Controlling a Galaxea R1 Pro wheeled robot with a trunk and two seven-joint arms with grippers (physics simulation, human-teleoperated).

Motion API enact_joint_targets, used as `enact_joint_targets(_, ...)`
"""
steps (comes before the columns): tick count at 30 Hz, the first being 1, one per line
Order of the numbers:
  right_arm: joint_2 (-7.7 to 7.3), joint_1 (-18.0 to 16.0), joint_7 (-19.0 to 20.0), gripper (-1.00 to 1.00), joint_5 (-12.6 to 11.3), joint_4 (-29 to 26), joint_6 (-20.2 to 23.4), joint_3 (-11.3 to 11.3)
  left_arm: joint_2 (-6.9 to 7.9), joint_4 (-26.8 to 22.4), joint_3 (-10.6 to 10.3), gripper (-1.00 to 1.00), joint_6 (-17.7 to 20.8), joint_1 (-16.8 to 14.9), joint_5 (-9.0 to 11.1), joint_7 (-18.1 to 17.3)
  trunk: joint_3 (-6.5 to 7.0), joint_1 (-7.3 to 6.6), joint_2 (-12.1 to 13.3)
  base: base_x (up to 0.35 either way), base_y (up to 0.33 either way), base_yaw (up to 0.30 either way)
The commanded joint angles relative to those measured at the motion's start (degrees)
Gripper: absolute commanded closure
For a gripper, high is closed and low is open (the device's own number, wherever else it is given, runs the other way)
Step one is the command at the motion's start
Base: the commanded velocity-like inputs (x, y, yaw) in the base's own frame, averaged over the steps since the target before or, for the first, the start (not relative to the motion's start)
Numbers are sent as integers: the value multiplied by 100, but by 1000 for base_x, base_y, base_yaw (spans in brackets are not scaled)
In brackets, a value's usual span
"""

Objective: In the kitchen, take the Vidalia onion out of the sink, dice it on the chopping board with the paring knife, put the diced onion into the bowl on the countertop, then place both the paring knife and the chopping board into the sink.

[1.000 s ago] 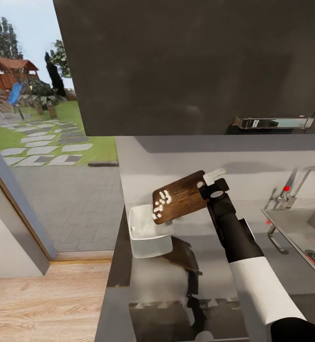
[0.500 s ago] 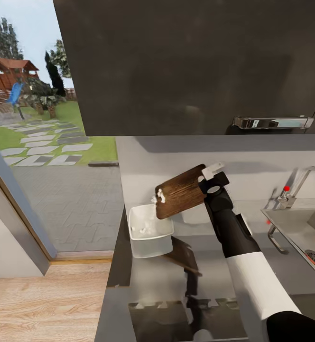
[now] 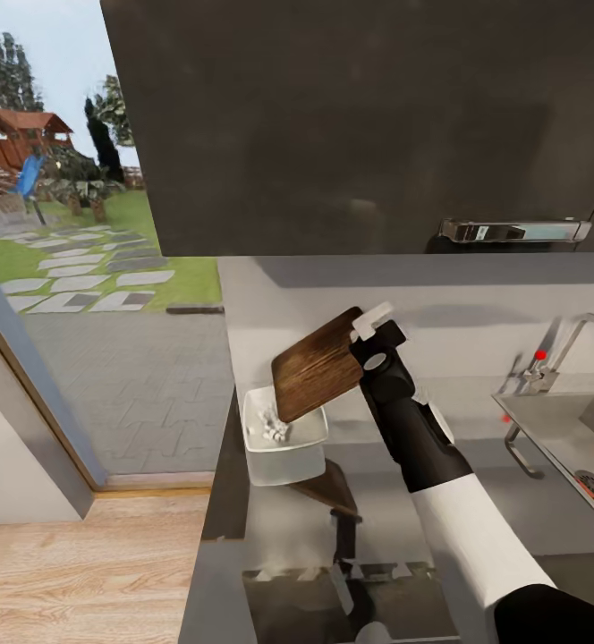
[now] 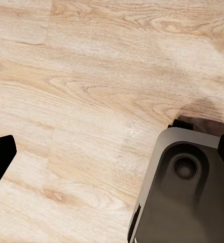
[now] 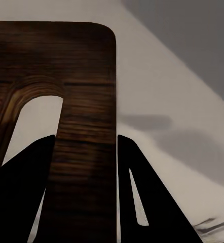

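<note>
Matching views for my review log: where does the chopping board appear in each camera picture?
Head view: the chopping board hangs tilted above the bowl, held at its far end by the right hand.
Left wrist view: not in it; wood floor and a grey part of the robot's base.
Right wrist view: the board runs between the hand's dark fingers.
Shared landmark: the right hand gripping the board's slotted end.

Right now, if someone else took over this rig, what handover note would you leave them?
Right end effector: shut on the chopping board, holding it tilted over the bowl.
Left end effector: down by the wood floor, holding nothing; whether it is open is unclear.
Done: diced onion lies in the bowl on the countertop; the board's visible face looks bare.
Left: carry the board to the sink at the right, where the paring knife already lies.
</note>
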Motion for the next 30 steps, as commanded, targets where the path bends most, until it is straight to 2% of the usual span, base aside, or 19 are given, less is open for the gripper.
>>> enact_joint_targets(1,-4,-7,42,100,68,-4,28,8,-3,22,-47,-100,-34,-10,35,10,-12,4,-13,0,0,0)
enact_joint_targets(6,-37,-4,60,100,51,-6,18,-27,-8,22,-47,-100,-34,-10,35,10,-12,4,-13,0,0,0)
enact_joint_targets(7,-44,-4,80,100,32,-9,13,-101,-10,22,-47,-100,-34,-10,35,10,-12,4,-13,0,0,0)
enact_joint_targets(9,-53,-4,154,100,-119,-7,-38,-478,-11,22,-47,-100,-34,-10,35,10,-12,4,-13,0,0,0)
enact_joint_targets(11,-94,-1,448,100,-609,-10,-166,-1012,-12,22,-47,-100,-34,-10,35,10,-12,4,-13,0,0,0)
enact_joint_targets(12,-199,-1,645,100,-845,-11,-197,-1167,-12,22,-47,-100,-34,-10,35,10,-12,4,-13,0,0,0)
enact_joint_targets(14,-552,-5,1068,100,-1300,-10,-222,-1310,-12,22,-47,-100,-34,-10,35,10,-12,4,-13,0,0,0)
enact_joint_targets(16,-875,-3,1419,100,-1972,-5,-228,-1547,-12,22,-47,-100,-34,-10,35,10,-12,4,-13,0,0,0)
enact_joint_targets(18,-1114,-3,1587,100,-2534,41,-229,-1865,-12,22,-47,-100,-34,-10,35,10,-12,4,-13,0,0,0)
enact_joint_targets(20,-1248,-4,1670,100,-2861,131,-232,-2015,-12,22,-47,-100,-34,-10,35,10,-12,4,-13,-4,0,0)
enact_joint_targets(23,-1312,-5,1706,100,-3018,434,-272,-2093,-19,22,-47,-100,-26,-10,35,10,-12,4,-13,-179,0,0)
enact_joint_targets(30,-1304,-4,1712,100,-3047,531,-463,-2073,-21,22,-47,-100,-22,-10,35,10,-12,4,-13,-327,0,0)
